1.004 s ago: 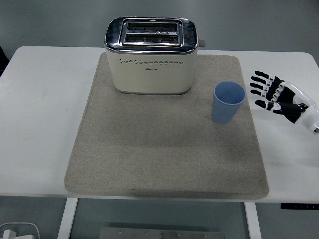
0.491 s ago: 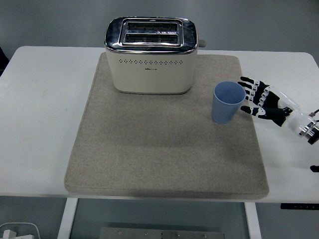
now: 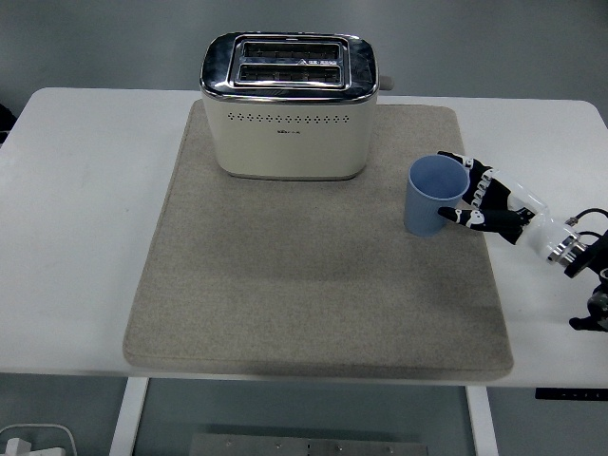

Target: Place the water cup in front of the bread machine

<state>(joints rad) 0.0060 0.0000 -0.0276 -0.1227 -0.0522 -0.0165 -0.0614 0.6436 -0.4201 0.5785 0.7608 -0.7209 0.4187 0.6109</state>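
A light blue water cup (image 3: 429,201) stands upright on the right part of a beige mat (image 3: 285,285). The cream and chrome bread machine (image 3: 288,109) sits at the mat's far middle, with the cup off to its right and a little nearer to me. My right hand (image 3: 460,190) comes in from the right edge and lies against the cup's right side. Its fingers are spread, the upper ones reaching behind the rim and the thumb at the cup's lower front. They do not look closed on the cup.
The white table (image 3: 85,237) extends past the mat on both sides. Its near edge runs just below the mat's front border. A wide stretch of mat lies in front of the bread machine.
My right hand has moved left from the bare table onto the mat's edge, and its fingers have come around the cup's right side. The cup has not moved.
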